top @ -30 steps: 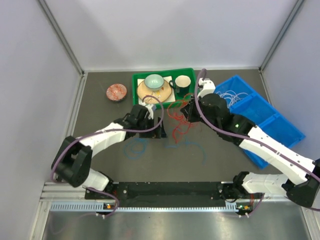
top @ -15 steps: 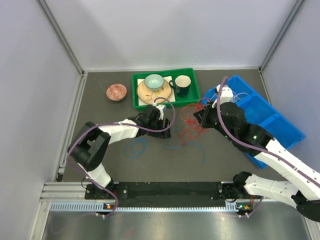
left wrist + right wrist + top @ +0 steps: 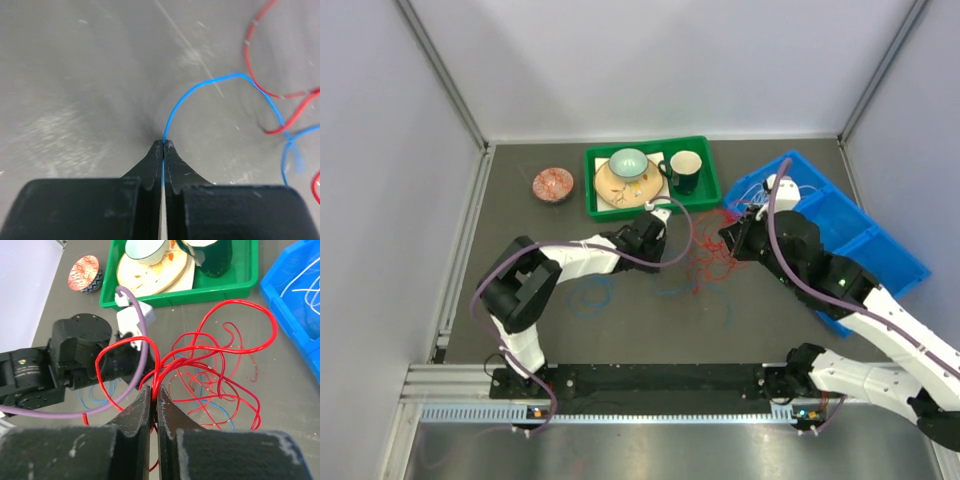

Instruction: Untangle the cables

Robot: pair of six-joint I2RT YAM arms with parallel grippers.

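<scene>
A tangle of red cable (image 3: pixel 705 258) lies mid-table, and my right gripper (image 3: pixel 730 237) is shut on a bunch of its strands. In the right wrist view the red cable (image 3: pixel 220 357) fans out from the gripper (image 3: pixel 155 388) in wide loops. Blue cable (image 3: pixel 592 294) lies in loose loops on the mat, partly under the red. My left gripper (image 3: pixel 665 260) reaches in from the left at the tangle's edge. Its wrist view shows the gripper (image 3: pixel 164 143) shut on the blue cable (image 3: pixel 200 86), low at the mat. White cables (image 3: pixel 775 190) lie in the blue bin.
A green tray (image 3: pixel 703 199) behind the tangle holds a bowl (image 3: pixel 628 161), a plate and a dark cup (image 3: pixel 684 167). A small red patterned dish (image 3: pixel 553 184) sits to its left. The blue bin (image 3: pixel 860 235) stands at the right.
My left gripper has moved right to the tangle and shut on the blue cable. The right gripper has pulled the red cable to the right.
</scene>
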